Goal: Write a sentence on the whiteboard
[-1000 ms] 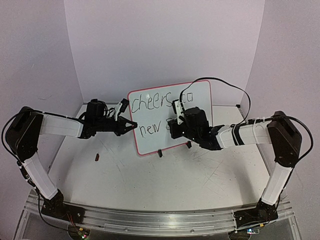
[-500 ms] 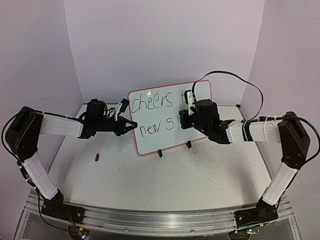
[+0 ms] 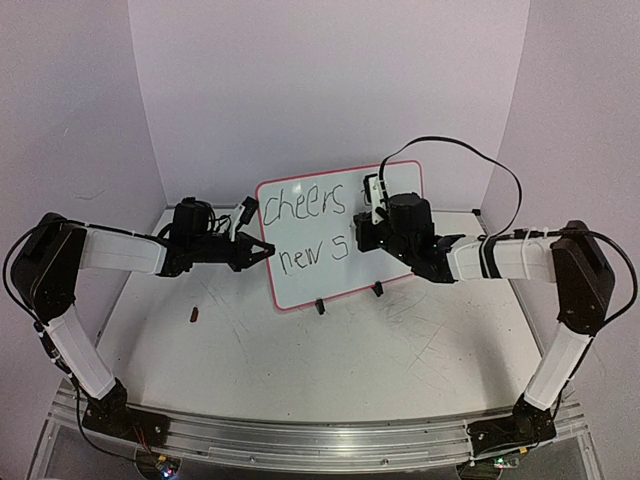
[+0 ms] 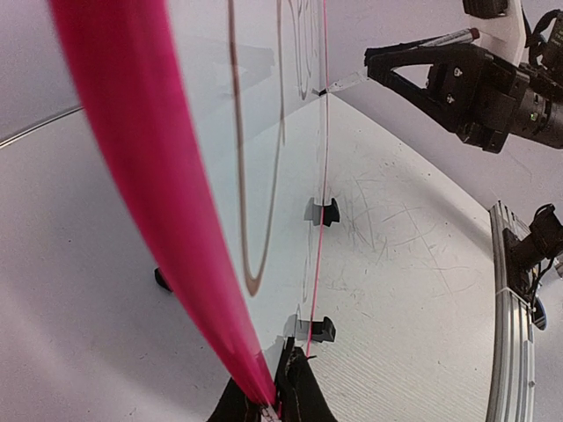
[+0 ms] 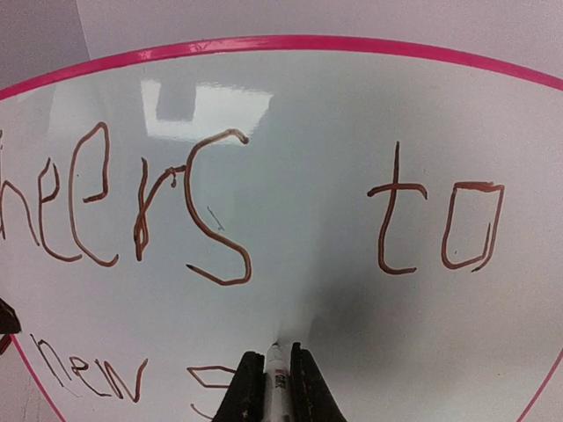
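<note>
Top external shows us the whiteboard (image 3: 320, 282) standing upright on its clip feet, mid-bench (image 3: 350, 350). Our left gripper (image 3: 262, 250) has its jaws pinching the board's left rim. Our right gripper (image 5: 274, 353) has its jaws clamped on a marker (image 5: 275, 382), tip touching the board just below "cheers to". The sentence (image 5: 215, 229) reads "cheers to" over "new" and a partial letter.

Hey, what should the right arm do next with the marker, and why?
Probably stroke the marker in the right tool down the whiteboard to start a t: its tip sits just right of the s, and the lower line reads only "new s".
</note>
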Controlling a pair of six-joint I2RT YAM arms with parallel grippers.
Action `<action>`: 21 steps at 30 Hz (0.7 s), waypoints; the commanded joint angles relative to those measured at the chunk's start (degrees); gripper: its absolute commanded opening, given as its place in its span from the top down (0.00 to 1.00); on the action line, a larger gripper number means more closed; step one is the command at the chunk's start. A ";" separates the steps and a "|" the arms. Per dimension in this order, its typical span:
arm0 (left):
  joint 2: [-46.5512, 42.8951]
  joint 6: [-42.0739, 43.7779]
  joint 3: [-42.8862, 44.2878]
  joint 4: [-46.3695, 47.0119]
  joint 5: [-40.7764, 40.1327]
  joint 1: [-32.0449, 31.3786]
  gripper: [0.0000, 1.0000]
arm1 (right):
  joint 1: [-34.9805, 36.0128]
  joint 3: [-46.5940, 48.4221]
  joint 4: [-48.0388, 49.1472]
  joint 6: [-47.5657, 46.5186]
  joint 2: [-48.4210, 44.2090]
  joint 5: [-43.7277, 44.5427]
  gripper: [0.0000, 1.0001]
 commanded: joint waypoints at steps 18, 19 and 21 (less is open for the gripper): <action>0.86 6.02 2.08 -0.53 -8.25 0.84 1.00 | 0.13 -3.88 0.76 3.46 1.54 -1.42 1.00; 0.87 6.01 2.11 -0.53 -8.22 0.85 1.00 | 0.13 -4.22 0.76 3.65 1.62 -1.38 1.00; 0.82 5.98 2.19 -0.53 -8.22 0.84 1.00 | 0.13 -4.86 0.79 3.89 1.84 -1.01 1.00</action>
